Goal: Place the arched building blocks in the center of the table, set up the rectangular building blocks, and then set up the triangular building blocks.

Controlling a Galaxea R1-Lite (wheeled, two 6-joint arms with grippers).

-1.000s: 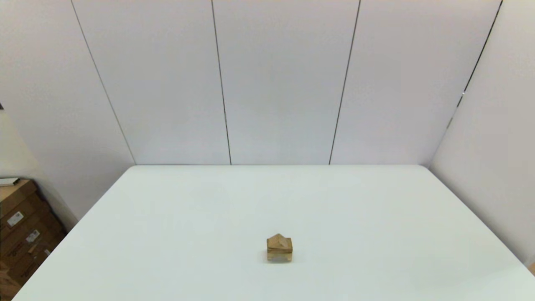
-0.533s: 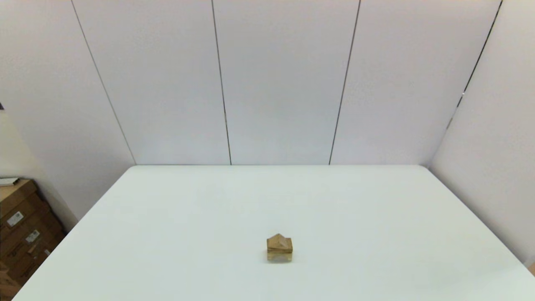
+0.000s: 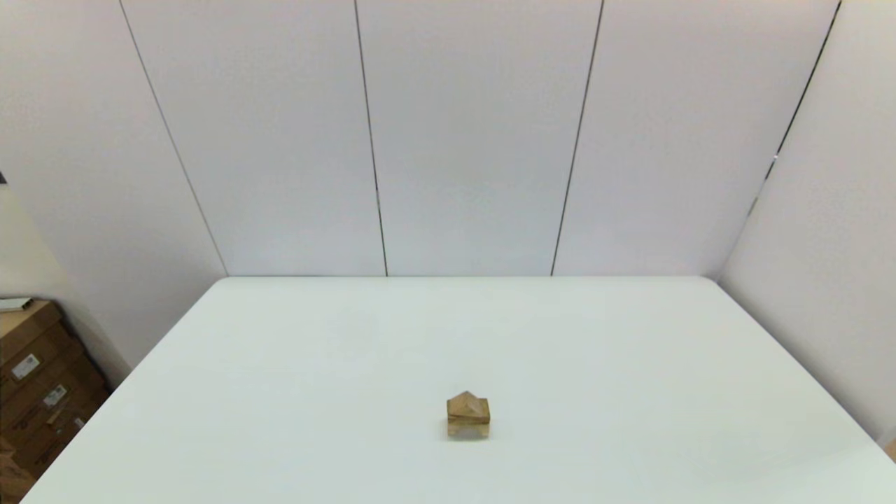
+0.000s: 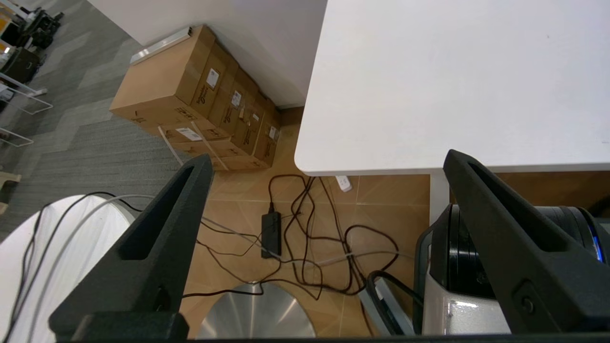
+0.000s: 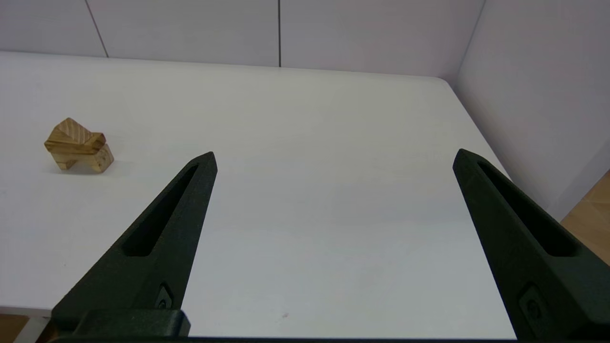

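- Three wooden blocks stood as one small stack near the middle of the table (image 3: pixel 630 350), slightly toward its near edge in the head view.
- Arched building blocks (image 3: pixel 467 428): bottom piece, resting on the tabletop; its hollow showed at the base in the right wrist view (image 5: pixel 90 162).
- Rectangular building blocks (image 3: pixel 467 416): slim, darker piece lying flat on the arched one (image 5: pixel 78 142).
- Triangular building blocks (image 3: pixel 467 402): smallest piece, on top, ridge uppermost (image 5: pixel 71 129).
- Left gripper (image 4: pixel 329 166): off the table, moving down beside its near left corner above the floor; fingers (image 4: pixel 157 247) spread wide, nothing between them.
- Right gripper (image 5: pixel 333 159): well above the table's near right side, well apart from the stack; fingers (image 5: pixel 162 238) spread wide, nothing between them.
- Neither arm appeared in the head view.
- Cardboard boxes (image 4: pixel 190 95): stacked on the floor against the wall, left of the table.
- Black cables (image 4: pixel 310 238): tangled on the tan floor under the table's corner.
- Pale panelled wall (image 3: pixel 476 140): behind the table.
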